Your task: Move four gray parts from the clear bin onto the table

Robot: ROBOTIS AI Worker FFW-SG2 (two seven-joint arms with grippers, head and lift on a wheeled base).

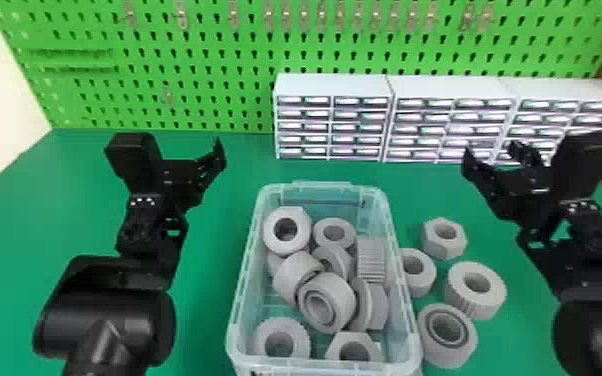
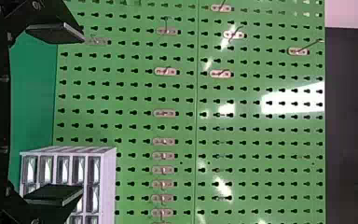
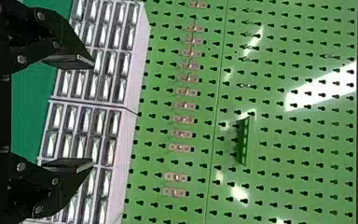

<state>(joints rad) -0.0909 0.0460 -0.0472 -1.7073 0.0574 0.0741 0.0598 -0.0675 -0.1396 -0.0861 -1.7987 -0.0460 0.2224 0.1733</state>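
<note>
Black arms [image 1: 110,310] flank the clear bin [image 1: 245,280], with the left end effector [image 1: 182,172] and the right end effector [image 1: 507,182] both spread, gray parts [image 1: 342,295] inside it and four others [image 1: 490,300] on the bench [image 1: 200,300] just to its right.

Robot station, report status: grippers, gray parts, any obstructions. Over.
Left gripper and right gripper open, empty. Four gray parts on table, right of clear bin; more inside. Bin's top unobstructed.

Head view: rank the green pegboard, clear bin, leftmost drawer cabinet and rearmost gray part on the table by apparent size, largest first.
1. Green pegboard
2. Clear bin
3. Leftmost drawer cabinet
4. Rearmost gray part
</note>
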